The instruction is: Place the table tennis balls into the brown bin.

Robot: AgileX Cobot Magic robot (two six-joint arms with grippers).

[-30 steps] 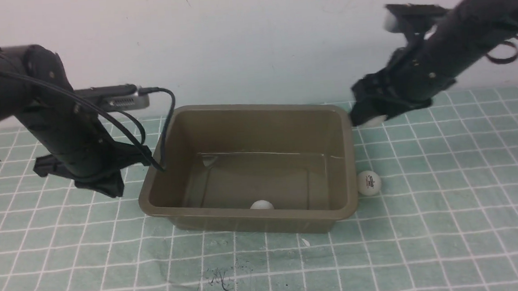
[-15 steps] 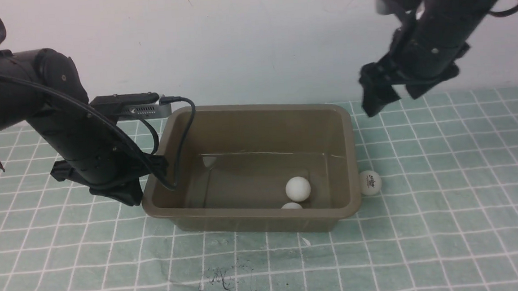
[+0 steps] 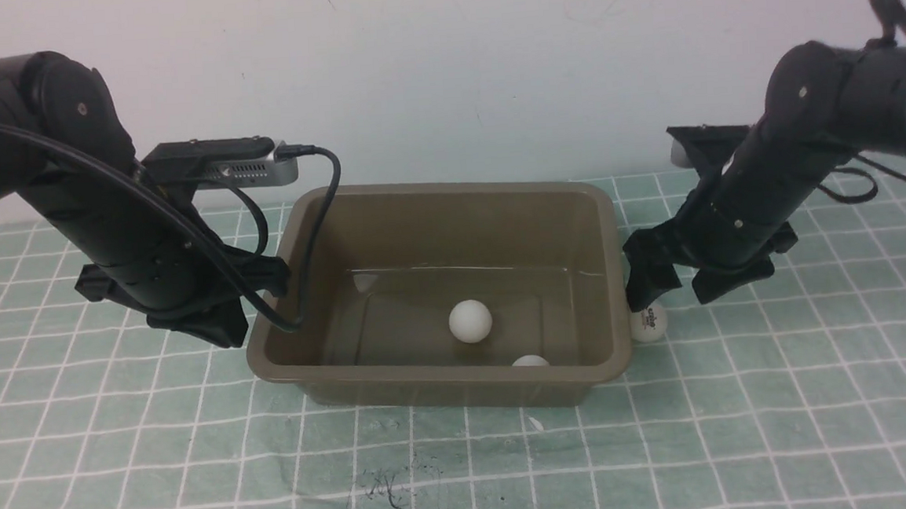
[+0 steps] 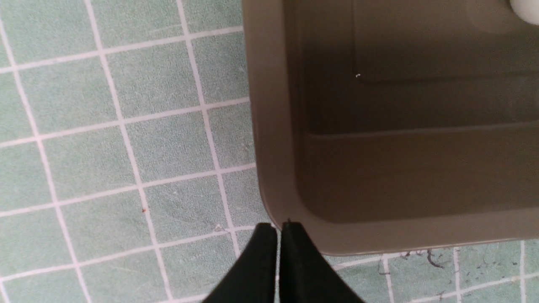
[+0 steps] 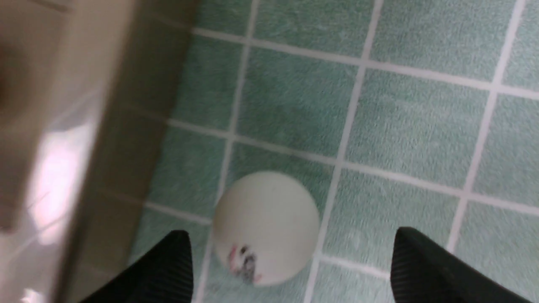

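The brown bin (image 3: 449,188) stands mid-table. Two white table tennis balls lie inside it, one near the middle of the floor (image 3: 470,321) and one against the near wall (image 3: 530,361). A third ball (image 3: 647,324), with a dark logo, rests on the mat against the bin's right wall. My right gripper (image 3: 672,298) hangs open just above that ball. In the right wrist view the ball (image 5: 265,227) sits between the spread fingers of the gripper (image 5: 290,235), nearer the bin-side one. My left gripper (image 3: 222,331) is shut and empty beside the bin's left wall, its tips (image 4: 276,227) at the bin's corner (image 4: 269,126).
A green mat with a white grid (image 3: 784,392) covers the table. A white wall (image 3: 441,66) rises close behind the bin. Dark scribble marks (image 3: 385,487) lie on the mat in front of the bin.
My right gripper opened near the bin's far right corner and a ball dropped into the bin. The arm rose, then came down over the logo ball. The left arm shifted slightly.
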